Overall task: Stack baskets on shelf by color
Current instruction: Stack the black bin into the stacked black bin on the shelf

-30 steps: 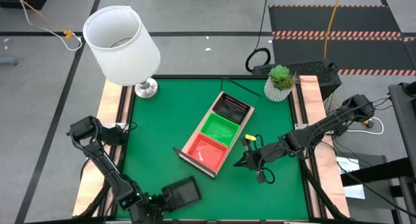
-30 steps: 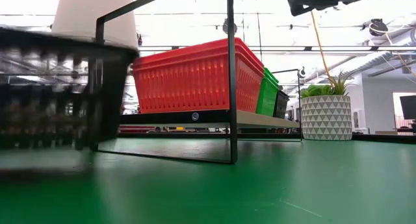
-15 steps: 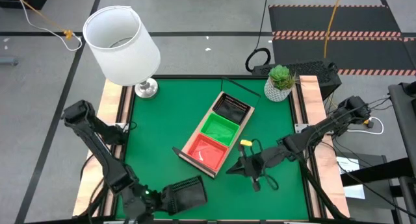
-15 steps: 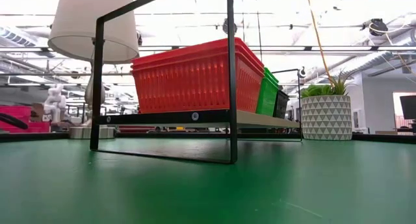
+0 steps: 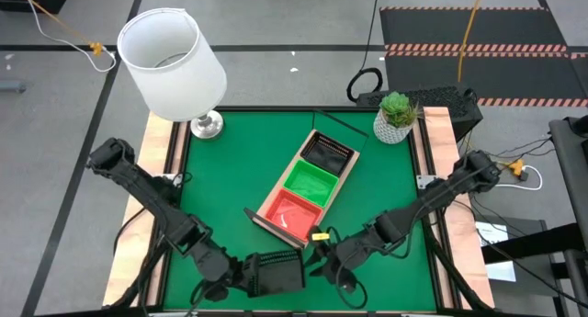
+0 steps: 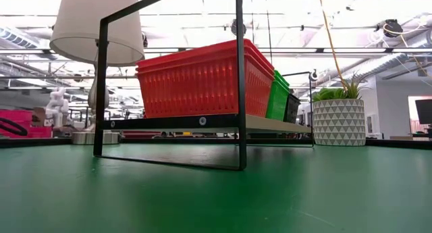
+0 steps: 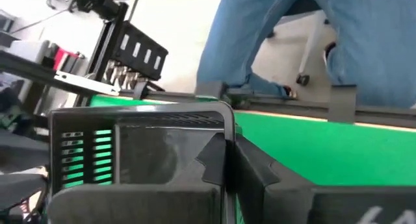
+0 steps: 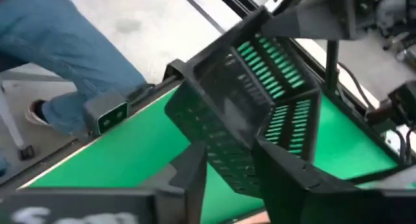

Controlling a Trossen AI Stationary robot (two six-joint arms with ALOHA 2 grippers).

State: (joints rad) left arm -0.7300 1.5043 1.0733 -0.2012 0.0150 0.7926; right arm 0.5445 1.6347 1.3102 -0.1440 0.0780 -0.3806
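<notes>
The shelf (image 5: 266,223) stands slantwise mid-table, carrying orange-red baskets (image 5: 292,216), green baskets (image 5: 310,184) and black baskets (image 5: 328,154). In the low view the red stack (image 6: 196,81) rests on the board (image 6: 270,123). Near the table's front edge my left gripper (image 5: 243,273) is shut on another black basket (image 5: 278,273). My right gripper (image 5: 322,259) is at that basket's right end. It is open, both fingers pointing toward the basket's edge (image 8: 237,165). My left gripper pinches the rim of the black basket's left end wall (image 7: 227,123) between its two fingers. It comes from the table's left, slanting down. The basket is lifted clear of the mat and tilted. Whether my right gripper touches the basket, I cannot tell.
A white lamp (image 5: 175,64) stands at the far left corner and a potted plant (image 5: 395,115) at the far right. A person in jeans (image 7: 312,36) sits beyond the table's near edge. Bare green mat (image 5: 220,170) lies left of the shelf.
My left gripper has risen and gone toward the table's right, rolling its wrist. The black basket has come up off the mat and out of the low view. My right gripper has left the shelf's side and gone toward the near edge and left, up to the basket.
</notes>
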